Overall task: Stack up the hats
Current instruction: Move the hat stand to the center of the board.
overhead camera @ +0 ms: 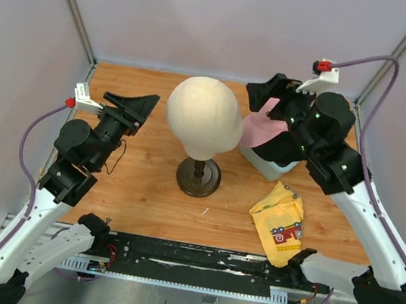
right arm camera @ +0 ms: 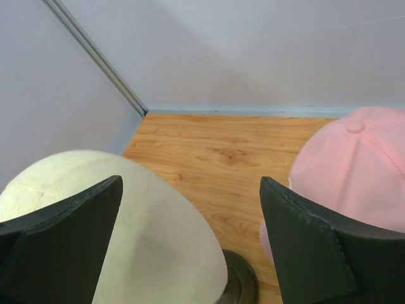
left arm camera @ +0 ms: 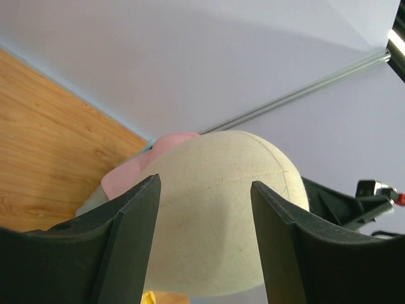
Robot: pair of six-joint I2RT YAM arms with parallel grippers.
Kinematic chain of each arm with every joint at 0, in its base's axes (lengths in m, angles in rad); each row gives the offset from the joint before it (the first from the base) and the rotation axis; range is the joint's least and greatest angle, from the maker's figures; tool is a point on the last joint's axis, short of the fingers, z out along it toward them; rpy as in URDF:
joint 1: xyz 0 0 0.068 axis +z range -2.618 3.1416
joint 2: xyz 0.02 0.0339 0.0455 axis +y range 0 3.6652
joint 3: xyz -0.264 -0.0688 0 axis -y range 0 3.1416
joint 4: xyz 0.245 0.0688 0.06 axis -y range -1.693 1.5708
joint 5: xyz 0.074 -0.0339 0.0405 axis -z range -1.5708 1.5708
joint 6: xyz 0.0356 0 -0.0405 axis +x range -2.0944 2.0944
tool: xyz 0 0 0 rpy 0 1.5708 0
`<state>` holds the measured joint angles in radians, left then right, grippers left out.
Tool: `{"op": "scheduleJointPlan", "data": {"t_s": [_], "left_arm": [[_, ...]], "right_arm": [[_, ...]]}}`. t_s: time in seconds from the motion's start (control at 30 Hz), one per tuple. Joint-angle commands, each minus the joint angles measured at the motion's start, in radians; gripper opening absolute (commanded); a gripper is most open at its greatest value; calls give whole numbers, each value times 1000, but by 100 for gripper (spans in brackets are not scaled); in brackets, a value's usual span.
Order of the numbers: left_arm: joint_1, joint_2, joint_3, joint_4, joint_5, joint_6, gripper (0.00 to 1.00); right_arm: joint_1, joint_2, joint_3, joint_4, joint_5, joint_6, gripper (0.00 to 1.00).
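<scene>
Nearest you, at the front edge of the wooden tabletop (overhead camera: 128,194), a crumpled yellow cloth (overhead camera: 280,223) with a red print lies right of centre, close to the right arm's base.

Just behind it, mid-table, the dark round stand (overhead camera: 198,177) carries the cream mannequin head (overhead camera: 205,114), upright and bare.

Your left gripper (overhead camera: 146,111) hovers to the left of the head, pointing at it without touching. In its wrist view the left gripper (left arm camera: 205,183) has its fingers spread with nothing between them, and the mannequin head (left arm camera: 221,209) fills the gap beyond them.

Your right gripper (overhead camera: 257,105) sits on the far right side of the head, above the table. In its wrist view the right gripper (right arm camera: 190,183) has its fingers parted wide and holds nothing. The mannequin head (right arm camera: 152,247) is low on the left and bare wood shows through the middle.

The pink cap (overhead camera: 259,134) is one of two hats you can see. It sits right of the head, toward the back right corner, partly under the right arm. It rests on a black cap, on top of a pale grey-blue shape (overhead camera: 266,164) that you cannot identify from here. The right wrist view shows the pink cap (right arm camera: 354,164) crown up, button on top, just outside the right finger. From the left wrist, the pink cap (left arm camera: 126,178) peeks out behind the head.
</scene>
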<state>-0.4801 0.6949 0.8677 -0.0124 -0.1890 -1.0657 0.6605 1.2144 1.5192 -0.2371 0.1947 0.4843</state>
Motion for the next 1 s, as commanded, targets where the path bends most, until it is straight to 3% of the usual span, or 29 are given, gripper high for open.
{"op": "scheduleJointPlan", "data": {"t_s": [0.0,0.2,0.4,0.53,0.67,0.97], "left_arm": [[-8,-14,29,-20,-87,59,64],[-8,-23,5,-19,-175,80,64],[-8,-29,-15,-13,-222,150,64],[-8,-44,-27,-25,-243,176,64],[-8,-62,-43,-31,-256,195,65],[-7,-97,-111,20,-276,243,70]], "right_arm": [[6,-127,-94,8,63,-115,90],[177,-349,-339,-27,204,-154,89],[506,-482,-583,4,561,-216,86],[673,-511,-731,123,739,-286,85],[714,-458,-842,250,794,-293,85],[700,-162,-1084,872,774,-383,82]]}}
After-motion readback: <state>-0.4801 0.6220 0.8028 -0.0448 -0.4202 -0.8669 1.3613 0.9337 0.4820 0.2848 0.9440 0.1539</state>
